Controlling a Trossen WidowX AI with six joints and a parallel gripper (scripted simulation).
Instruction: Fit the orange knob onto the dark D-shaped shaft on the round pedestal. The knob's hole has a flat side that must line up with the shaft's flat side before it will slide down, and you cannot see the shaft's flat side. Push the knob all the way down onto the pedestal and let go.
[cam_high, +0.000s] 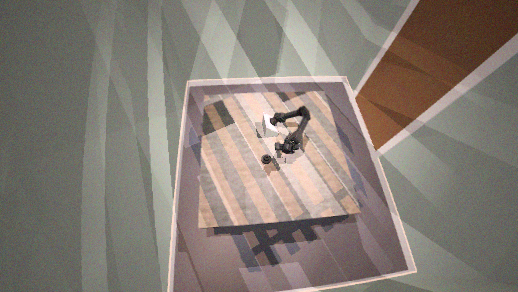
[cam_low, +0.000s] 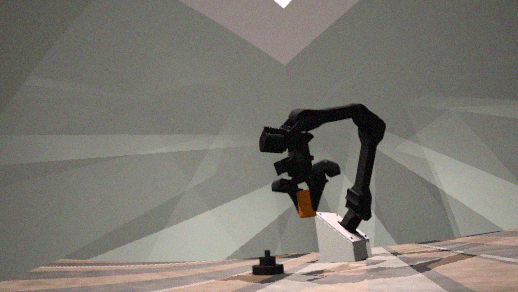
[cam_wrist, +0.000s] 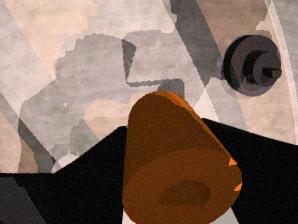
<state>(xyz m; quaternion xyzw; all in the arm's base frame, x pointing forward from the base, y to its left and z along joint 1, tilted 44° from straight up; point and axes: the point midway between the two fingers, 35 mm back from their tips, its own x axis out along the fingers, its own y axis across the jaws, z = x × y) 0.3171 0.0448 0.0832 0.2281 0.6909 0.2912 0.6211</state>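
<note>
Claw (cam_low: 306, 200) (cam_wrist: 162, 129) clamped on knob (cam_low: 306, 203) (cam_wrist: 175, 145), fingers both sides, knob up off the table (cam_high: 235, 200) (cam_low: 210, 280) (cam_wrist: 100, 30). Knob hangs slightly tilted in exterior view. Dark recess shows in the knob end facing the wrist camera; can't tell if that's the mating hole. Farther out: pedestal (cam_high: 266, 159) (cam_low: 267, 270) (cam_wrist: 250, 65) stands on table, apart from knob, shaft (cam_low: 267, 253) (cam_wrist: 272, 73) sticking up bare. Step in hand, my call: carrying knob over to shaft. Next: shift sideways above pedestal, straighten knob, lower gently, twist until flats match, press fully down, release. Shaft's flat not visible, so likely jam on first contact.
</note>
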